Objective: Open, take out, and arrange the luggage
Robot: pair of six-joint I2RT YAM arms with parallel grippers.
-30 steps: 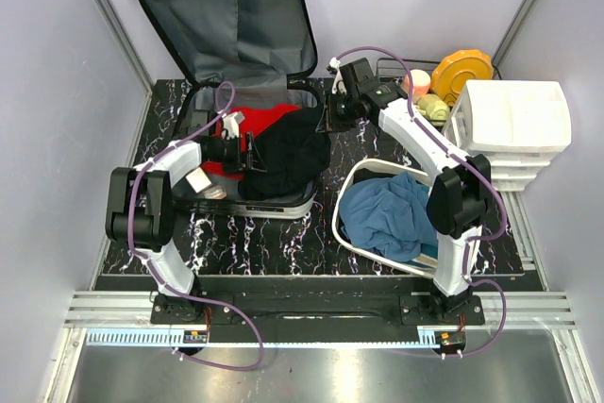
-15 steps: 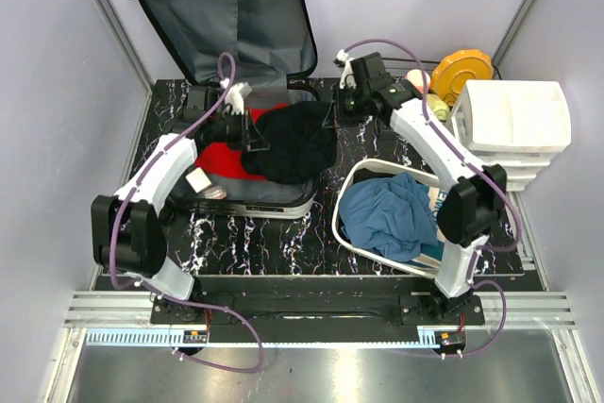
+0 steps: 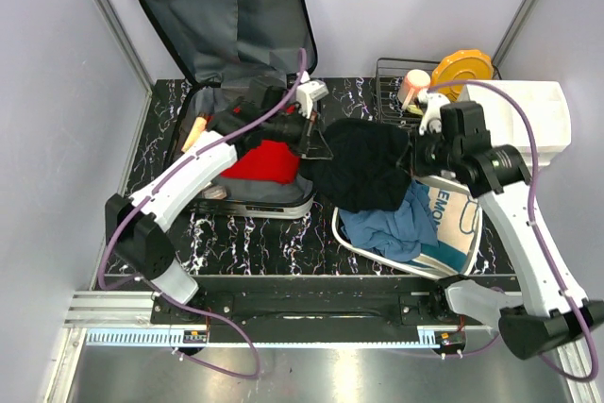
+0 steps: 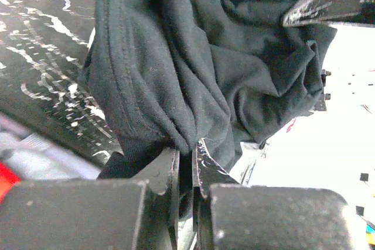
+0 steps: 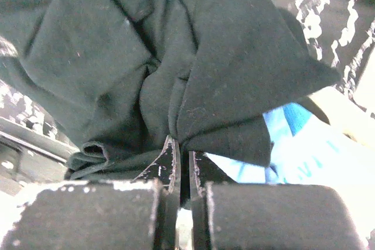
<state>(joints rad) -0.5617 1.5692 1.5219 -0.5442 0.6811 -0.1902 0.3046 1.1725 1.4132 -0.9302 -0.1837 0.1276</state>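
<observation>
since a second ago the black garment (image 3: 363,165) has come out of the luggage (image 3: 231,16) and both arms have swung right. it now hangs stretched between them, over the table (image 3: 245,238) and the white basin (image 3: 342,230) (a blue cloth (image 3: 392,224) lies in there). left end effector (image 4: 186,155) is pressed together on a fold of the garment; right end effector (image 5: 182,149) pinches the opposite side. luggage sits back left on the table, lid raised, a red garment (image 3: 269,159) in its lower shell.

Bright even light; left wrist view blown white at right.
</observation>
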